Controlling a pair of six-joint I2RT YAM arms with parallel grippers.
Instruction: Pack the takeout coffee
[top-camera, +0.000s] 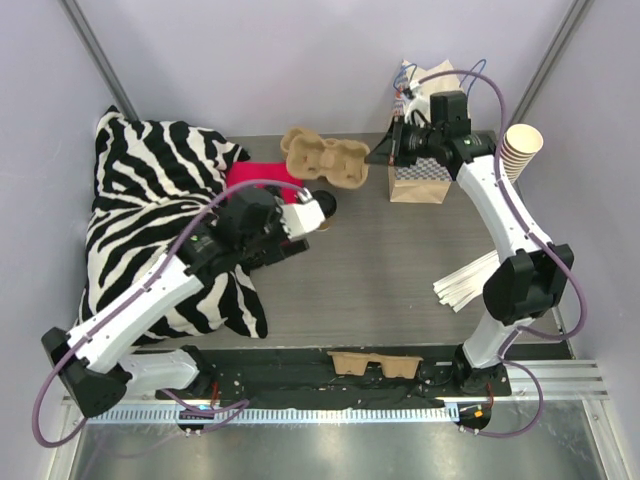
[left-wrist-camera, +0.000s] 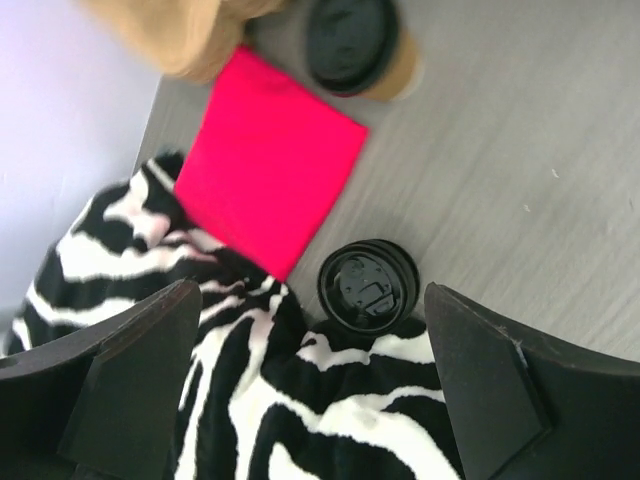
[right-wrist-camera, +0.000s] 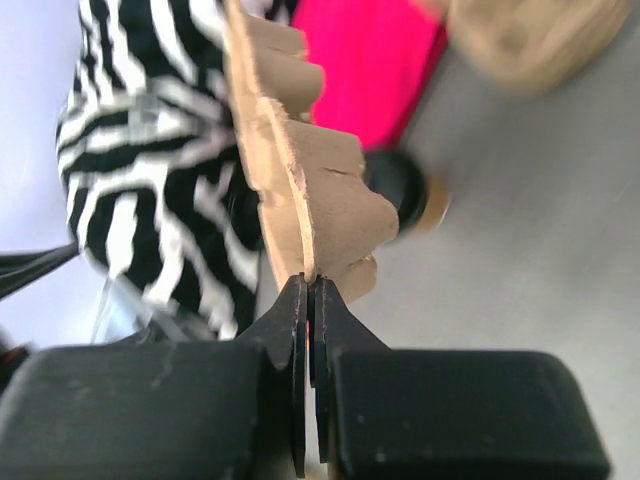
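The takeout coffee (left-wrist-camera: 352, 42), a small tan paper cup under a round, ridged black plastic lid, is stood upright on the matte grey table (left-wrist-camera: 520, 180). It is placed just off the flat, square pink sheet (left-wrist-camera: 268, 155), on the side away from the zebra-striped cloth (left-wrist-camera: 330, 420). The left gripper (left-wrist-camera: 310, 300) is held wide open with nothing between its 2 blunt black fingers (left-wrist-camera: 130, 380); the coffee is seen ahead of it, apart, across the pink sheet. A loose black lid (left-wrist-camera: 368, 285) is laid at the sheet's nearest corner, against the soft cloth. Beyond the pink sheet, a rough moulded pulp cup carrier (right-wrist-camera: 300, 190) is gripped at its thin rim by the right gripper (right-wrist-camera: 308, 290), its fingers pressed together.
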